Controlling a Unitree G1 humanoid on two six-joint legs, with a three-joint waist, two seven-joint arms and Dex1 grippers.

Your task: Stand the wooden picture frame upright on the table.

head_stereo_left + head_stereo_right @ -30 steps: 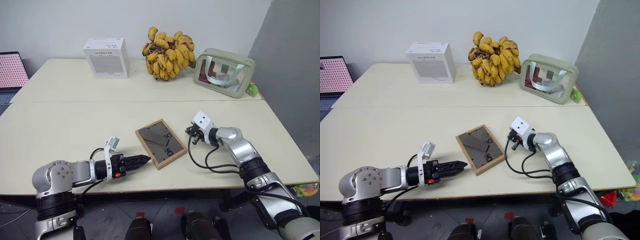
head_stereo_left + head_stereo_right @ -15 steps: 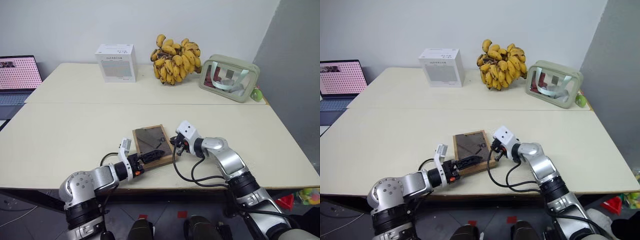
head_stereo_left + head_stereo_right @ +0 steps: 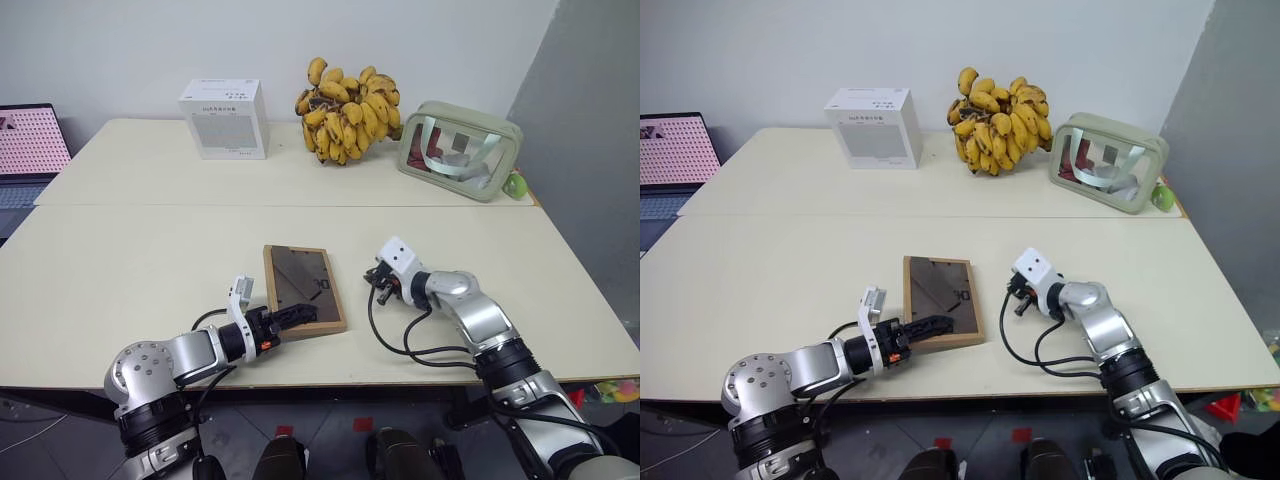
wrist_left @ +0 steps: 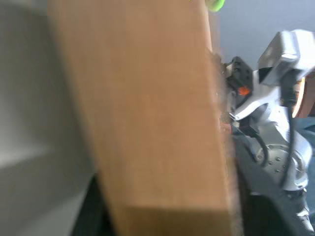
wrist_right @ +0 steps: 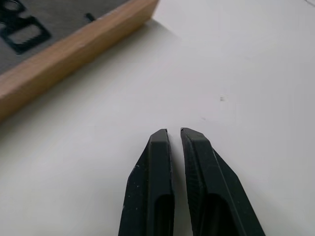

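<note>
Currently one large pale beige counter (image 3: 120, 260), with a seam line across it, carries everything. At its far left edge stands one open laptop (image 3: 25, 140) with a pink patterned screen. Next along the back is one white rectangular box (image 3: 224, 119), then one big bunch of yellow bananas (image 3: 345, 96), then one pale green pouch (image 3: 456, 150) with a clear window, and one small green object (image 3: 512, 183) just beside it.

Near the front edge, the left end effector (image 3: 290, 315) has its two black fingers clamped on the near edge of the one small rectangular light-wood picture frame (image 3: 302, 288). That frame lies flat, dark back panel up, near the middle of the front half of the counter. In the left wrist view its wooden edge (image 4: 147, 118) sits right against the camera.

To the right, the right end effector (image 5: 175, 133) has its two black fingers together, holding nothing, pointing at bare counter just beside the frame's right side without touching it.
</note>
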